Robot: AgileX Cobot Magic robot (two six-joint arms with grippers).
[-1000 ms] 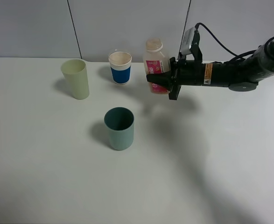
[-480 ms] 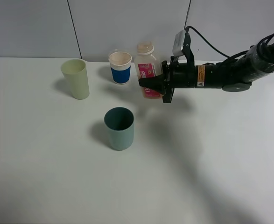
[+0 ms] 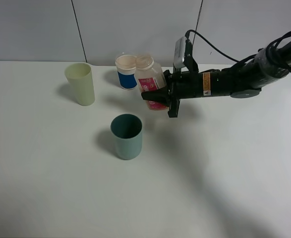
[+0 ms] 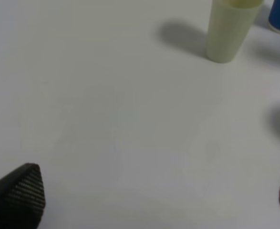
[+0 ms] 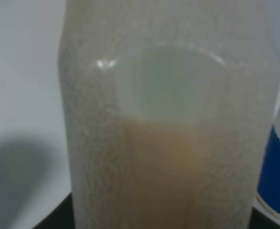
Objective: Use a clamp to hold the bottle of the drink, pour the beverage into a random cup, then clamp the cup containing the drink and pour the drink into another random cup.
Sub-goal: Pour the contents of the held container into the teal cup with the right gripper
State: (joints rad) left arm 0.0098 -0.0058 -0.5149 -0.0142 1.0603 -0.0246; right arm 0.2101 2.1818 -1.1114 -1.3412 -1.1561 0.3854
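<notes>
One bottle (image 3: 147, 77), tilted, clamped in our right tool (image 3: 151, 95) beside the blue cup (image 3: 126, 79), our left tool (image 4: 154, 195) gaping over the bench (image 4: 106, 119).

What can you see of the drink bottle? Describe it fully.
The bottle is translucent, frosted-looking plastic with a pale top and a pink label. The right wrist view shows beige drink inside. The right gripper is shut on its lower body and holds it apparently clear of the table. Its top is tilted toward the blue-banded paper cup right beside it.
</notes>
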